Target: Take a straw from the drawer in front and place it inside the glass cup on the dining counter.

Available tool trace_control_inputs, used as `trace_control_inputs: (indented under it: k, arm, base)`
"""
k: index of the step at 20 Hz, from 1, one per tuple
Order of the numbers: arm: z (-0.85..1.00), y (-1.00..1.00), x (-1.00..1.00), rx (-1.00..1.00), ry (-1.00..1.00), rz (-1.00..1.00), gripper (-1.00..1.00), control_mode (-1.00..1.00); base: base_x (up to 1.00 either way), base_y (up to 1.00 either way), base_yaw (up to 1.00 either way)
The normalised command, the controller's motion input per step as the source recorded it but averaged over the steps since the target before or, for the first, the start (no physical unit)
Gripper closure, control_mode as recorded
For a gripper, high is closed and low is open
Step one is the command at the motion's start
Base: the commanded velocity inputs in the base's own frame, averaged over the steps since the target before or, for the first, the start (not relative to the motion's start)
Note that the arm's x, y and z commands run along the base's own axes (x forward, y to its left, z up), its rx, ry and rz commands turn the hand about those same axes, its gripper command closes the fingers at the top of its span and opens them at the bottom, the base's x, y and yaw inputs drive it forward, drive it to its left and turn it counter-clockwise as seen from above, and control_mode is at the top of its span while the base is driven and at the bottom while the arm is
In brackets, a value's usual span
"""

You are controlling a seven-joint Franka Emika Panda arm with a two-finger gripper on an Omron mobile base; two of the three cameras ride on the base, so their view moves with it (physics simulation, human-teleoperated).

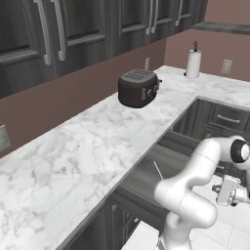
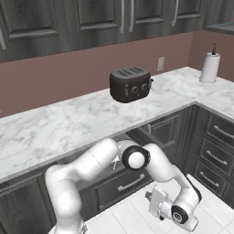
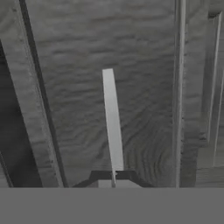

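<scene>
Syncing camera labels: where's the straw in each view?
Left base view: the straw lies slanted in the open drawer, left of the arm's elbow.
Right base view: a small pale sliver beside the arm's dark joint, probably it.
Hand view: a pale strip at centre, running up from the gripper over dark wood grain.
Landmark: the toaster, on the counter in both base views.

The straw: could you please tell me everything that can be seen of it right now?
The straw is a very thin, straight, pale stick, plain and unmarked. In the hand view it rises from the hand at the bottom edge, against dark wood-grain cabinet fronts. In the left base view it shows as a slim pale line, tilted, over the open drawer below the marble counter's edge. Whether it is gripped cannot be told.
</scene>
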Motion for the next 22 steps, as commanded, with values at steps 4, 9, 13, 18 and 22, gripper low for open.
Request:
trace_control_inputs:
  k: [4, 9, 13, 18, 22]
  arm:
    - [0.07, -0.83, -0.49, 0.0, 0.0, 0.0, -1.0, -1.0]
    - [0.87, 0.03, -0.45, -0.1, 0.05, 0.01, -1.0, -1.0]
    - [1.0, 0.59, -0.33, -0.34, 0.16, 0.06, -1.0, -1.0]
    - [1.0, 0.98, -0.15, -0.53, 0.21, 0.1, -1.0, -1.0]
    - [1.0, 1.0, -0.07, -0.56, 0.14, 0.11, -1.0, -1.0]
  base:
    - [0.0, 0.0, 0.0]
    - [0.0, 0.0, 0.0]
    - [0.0, 0.0, 0.0]
    - [0.0, 0.0, 0.0]
    - [0.0, 0.0, 0.0]
